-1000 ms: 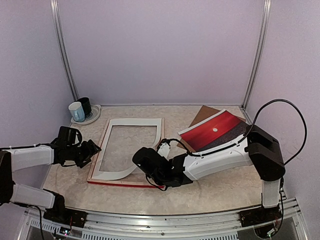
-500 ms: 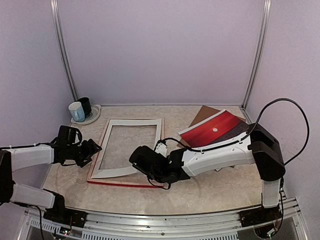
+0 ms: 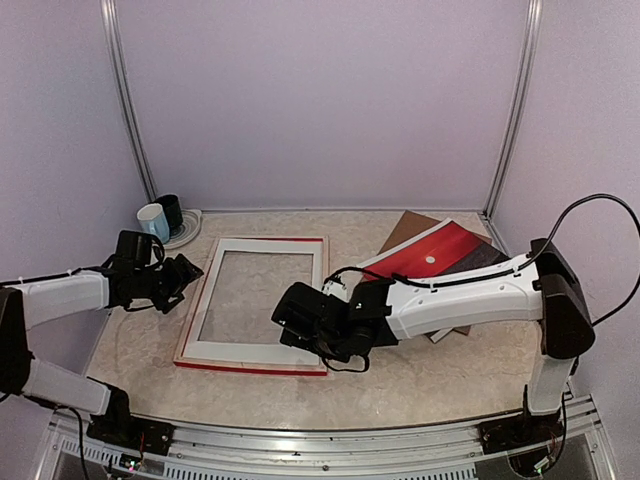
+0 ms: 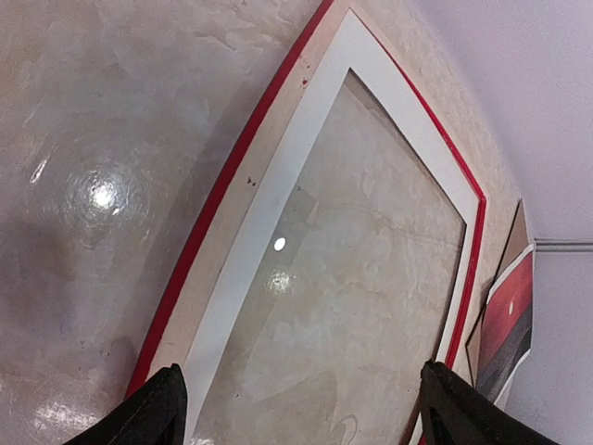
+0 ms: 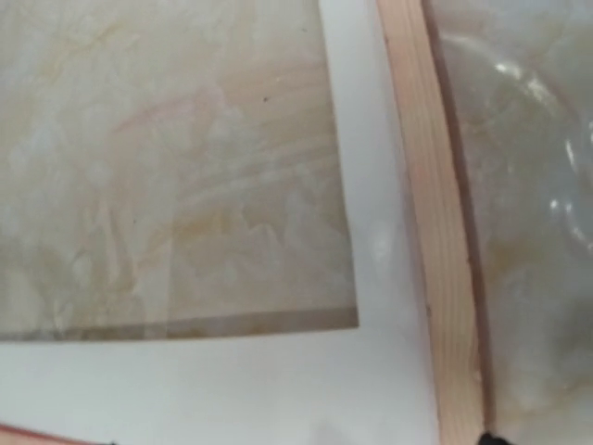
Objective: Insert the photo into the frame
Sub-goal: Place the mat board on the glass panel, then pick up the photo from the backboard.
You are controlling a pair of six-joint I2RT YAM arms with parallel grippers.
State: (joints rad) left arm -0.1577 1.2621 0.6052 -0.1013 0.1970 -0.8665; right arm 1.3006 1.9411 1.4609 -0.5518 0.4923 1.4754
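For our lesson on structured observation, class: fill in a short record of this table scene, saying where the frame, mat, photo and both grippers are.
frame: flat on the table, left of centre
white mat: lying flat inside the frame
photo: right rear, on the brown backing board, outside the frame
left gripper: open, empty, at the frame's left edge
right gripper: open, empty, over the frame's near right corner
task state: photo not yet in frame

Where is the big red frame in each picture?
Top external: the frame lies flat, left of centre.
Left wrist: the frame runs slantwise across the middle, with its red edge on the left.
Right wrist: only the frame's pale wood side shows, on the right.
Shared landmark: the white mat inside it.
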